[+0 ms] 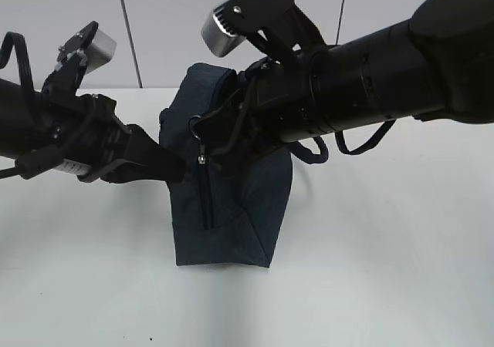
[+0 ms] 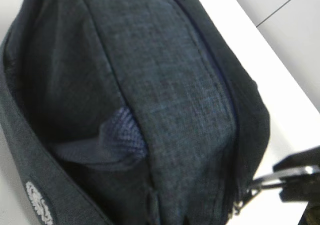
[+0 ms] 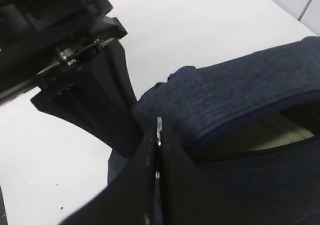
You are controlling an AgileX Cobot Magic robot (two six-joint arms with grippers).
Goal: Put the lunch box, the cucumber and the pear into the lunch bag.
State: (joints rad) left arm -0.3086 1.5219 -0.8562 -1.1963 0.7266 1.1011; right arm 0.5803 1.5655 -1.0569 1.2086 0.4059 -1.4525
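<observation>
Both end effectors pinch the lunch bag, its mesh-lined opening gaping.

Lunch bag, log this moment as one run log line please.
lunch bag: upright on table, partly open | left gripper: against bag side | right gripper: shut on ring pull | food: not visible

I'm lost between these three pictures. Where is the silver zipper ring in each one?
Exterior view: silver zipper ring at the lunch bag's top left, by the right gripper.
Left wrist view: ring at lower right.
Right wrist view: only a metal sliver shows, pinched between closed fingers.
Shared landmark: the navy bag.
</observation>
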